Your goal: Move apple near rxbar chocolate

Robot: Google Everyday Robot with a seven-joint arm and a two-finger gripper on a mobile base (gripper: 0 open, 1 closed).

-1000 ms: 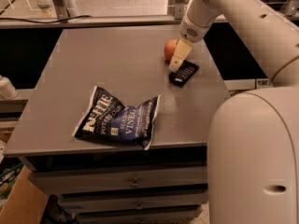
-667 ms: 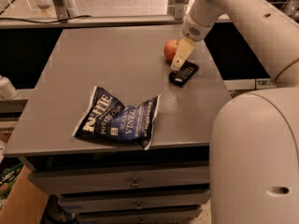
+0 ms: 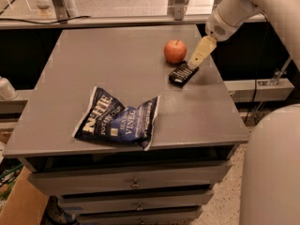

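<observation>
The apple [image 3: 175, 51], small, round and red-orange, stands on the grey table [image 3: 117, 69] at the far right. The rxbar chocolate [image 3: 182, 73], a small flat black bar, lies just in front of it, a short gap away. My gripper [image 3: 200, 54] hangs to the right of the apple, just above the far end of the bar. It is apart from the apple and holds nothing that I can see.
A large dark blue chip bag [image 3: 117, 120] with white lettering lies crumpled near the table's front edge. The robot's white body [image 3: 272, 172] fills the lower right. Drawers [image 3: 135, 184] sit under the tabletop. A rail [image 3: 117, 20] runs behind the table.
The gripper has moved right, away from the apple. The apple was partly covered by it before and now stands in full view beside the bar.
</observation>
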